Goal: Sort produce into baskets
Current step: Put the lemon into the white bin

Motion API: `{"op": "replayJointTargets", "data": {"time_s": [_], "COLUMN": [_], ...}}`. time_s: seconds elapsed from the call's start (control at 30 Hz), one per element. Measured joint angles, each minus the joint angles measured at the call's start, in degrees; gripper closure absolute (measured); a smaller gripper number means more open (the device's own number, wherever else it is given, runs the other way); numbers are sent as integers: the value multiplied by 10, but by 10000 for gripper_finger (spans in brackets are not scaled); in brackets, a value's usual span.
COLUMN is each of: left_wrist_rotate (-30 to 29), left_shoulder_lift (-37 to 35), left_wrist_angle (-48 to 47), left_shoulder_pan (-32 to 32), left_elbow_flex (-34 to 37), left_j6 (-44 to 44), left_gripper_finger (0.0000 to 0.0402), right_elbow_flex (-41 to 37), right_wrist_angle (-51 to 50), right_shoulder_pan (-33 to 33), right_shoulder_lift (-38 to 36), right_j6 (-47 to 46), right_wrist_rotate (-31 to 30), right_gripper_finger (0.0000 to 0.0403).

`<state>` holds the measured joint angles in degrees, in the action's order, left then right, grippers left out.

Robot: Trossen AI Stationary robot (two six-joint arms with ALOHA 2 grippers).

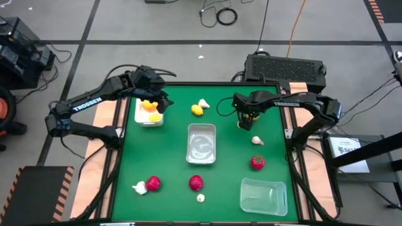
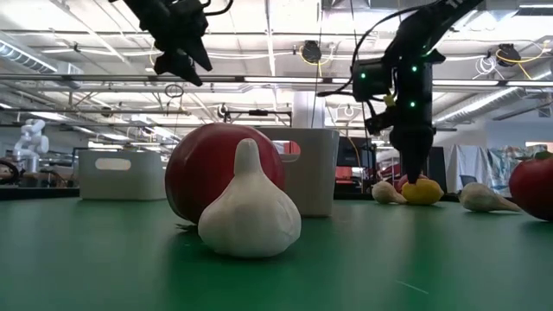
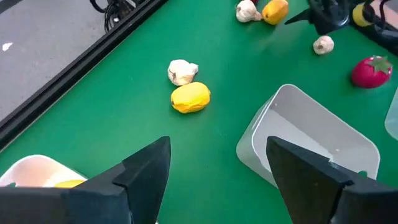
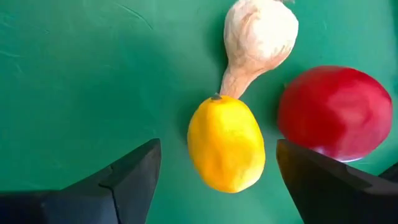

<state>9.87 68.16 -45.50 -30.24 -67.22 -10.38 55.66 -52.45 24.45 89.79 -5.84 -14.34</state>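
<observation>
Hanging over the right rear of the green table [image 1: 169, 157], the right gripper [image 1: 244, 123] points down with its fingers spread, empty. Directly under it, in its wrist view, lie a lemon [image 4: 226, 144], a garlic bulb [image 4: 258, 37] whose stem touches the lemon's tip, and a red strawberry [image 4: 334, 112] just beside them. From above these three are mostly hidden beneath the gripper, so I can only guess their spot there. Near it on the table sit another garlic bulb [image 1: 257, 140] and a strawberry [image 1: 257, 162].

The left gripper [image 1: 159, 100] hovers above the white basket [image 1: 139, 117] at the left rear, fingers apart and holding nothing; the basket holds yellow lemons [image 1: 149, 107]. Between the arms lie a lemon [image 1: 197, 110] and a garlic bulb [image 1: 204, 103], touching. A grey basket [image 1: 201, 143] stands in the middle and a clear basket [image 1: 264, 196] at the front right. Along the front lie a strawberry [image 1: 153, 182] with a garlic bulb [image 1: 139, 187] against it, another strawberry [image 1: 196, 182], and a small garlic bulb [image 1: 200, 198].
</observation>
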Motion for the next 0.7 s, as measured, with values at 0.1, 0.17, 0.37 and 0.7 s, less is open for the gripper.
{"op": "replayJointTargets", "data": {"time_s": [0.1,0.17,0.37,0.7], "left_wrist_rotate": [0,0,0,-2], "left_shoulder_lift": [0,0,0,0], "left_wrist_angle": [0,0,0,0], "left_shoulder_pan": [0,0,6,23], "left_elbow_flex": [0,0,0,0], "left_j6": [-27,-41,-44,-44], "left_gripper_finger": [129,129,130,130], "right_elbow_flex": [0,0,0,0], "right_wrist_angle": [-1,0,2,-8], "right_shoulder_pan": [0,0,12,18], "right_shoulder_lift": [12,22,65,89], "right_j6": [6,11,21,21], "right_wrist_rotate": [-18,-18,-19,-20], "right_gripper_finger": [94,94,94,142]}}
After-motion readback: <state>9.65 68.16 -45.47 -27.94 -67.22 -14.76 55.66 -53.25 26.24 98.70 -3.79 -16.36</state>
